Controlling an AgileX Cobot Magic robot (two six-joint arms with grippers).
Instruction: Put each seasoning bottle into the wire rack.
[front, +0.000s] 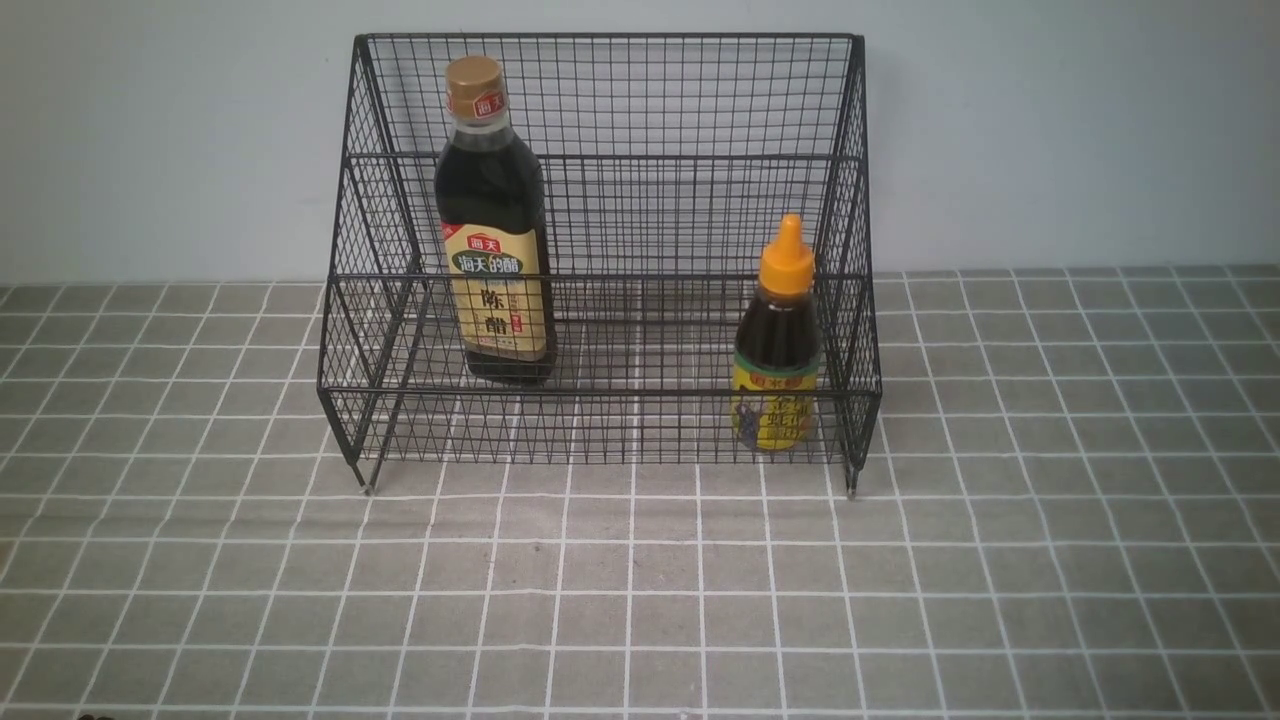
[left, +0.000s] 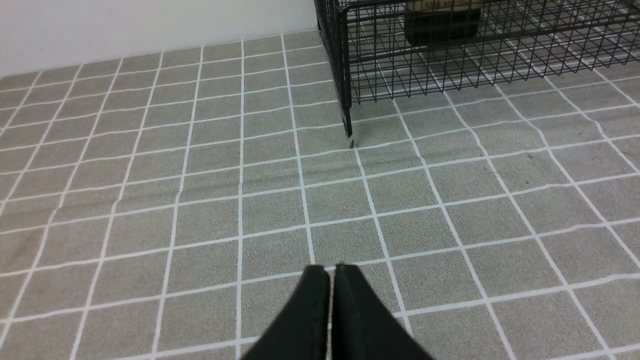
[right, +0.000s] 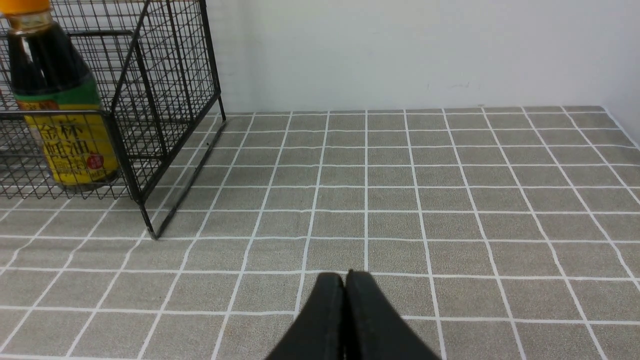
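The black wire rack (front: 600, 160) stands at the back of the checked cloth. Inside it the tall seasoning bottle (front: 495, 225), with gold cap and tan-green label, stands upright on the left. The short seasoning bottle (front: 777, 340), with orange nozzle cap and yellow label, stands upright in the lower tier's right corner, also seen in the right wrist view (right: 57, 100). My left gripper (left: 332, 270) is shut with nothing in it, well short of the rack's left front leg (left: 350, 137). My right gripper (right: 345, 276) is shut and empty, off the rack's right side. Neither arm shows in the front view.
A grey cloth with white grid lines (front: 640, 600) covers the table. A pale wall (front: 1050, 130) rises right behind the rack. The cloth has slight wrinkles in front of the rack's left leg.
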